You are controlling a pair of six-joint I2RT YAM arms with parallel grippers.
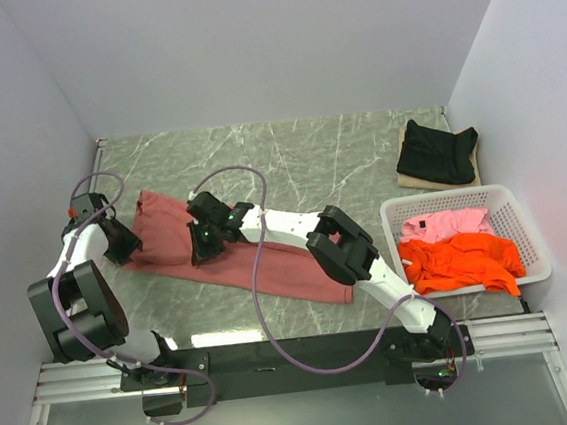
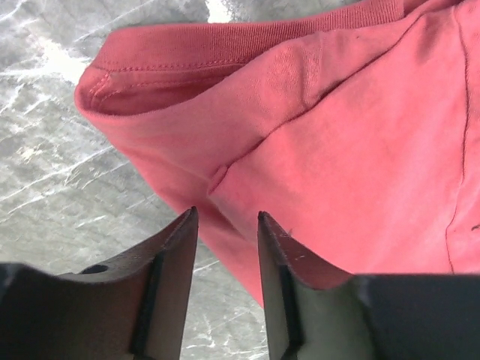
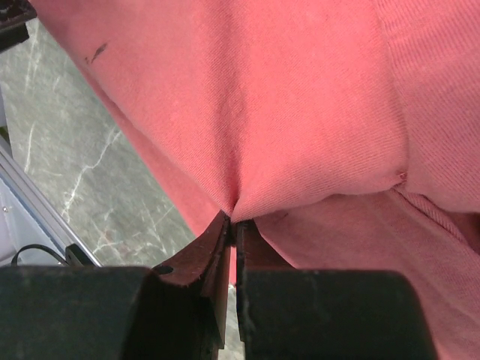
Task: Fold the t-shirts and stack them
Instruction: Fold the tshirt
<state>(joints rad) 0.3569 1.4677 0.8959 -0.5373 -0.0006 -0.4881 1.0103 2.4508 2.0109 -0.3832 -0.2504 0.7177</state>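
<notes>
Fabric takes up the near middle of the grey-green marbled tabletop point(image 1: 298, 151): a large, soft, dusty brick-red t-shirt point(image 1: 170, 233) lies in a long rumpled band, running from far left to near right. At that shirt's left end the left gripper point(image 2: 227, 214) hangs just over a sleeve, its black jaws standing apart with nothing pinched between them; the hemmed sleeve opening curls up just beyond its tips. A little further along the shirt, toward its middle, the right gripper point(image 3: 231, 219) has its jaws pressed together on a raised pinch of the red cloth, which puckers into creases where it is nipped. Off the shirt's right end, near but apart from it, stands a white plastic lattice basket point(image 1: 443, 197). A crumpled bright orange t-shirt point(image 1: 464, 260) fills its nearer part and a pink t-shirt point(image 1: 445, 223) lies behind. Farther back, well to the right of the red shirt, a folded black t-shirt point(image 1: 438, 149) rests on a folded tan t-shirt.
</notes>
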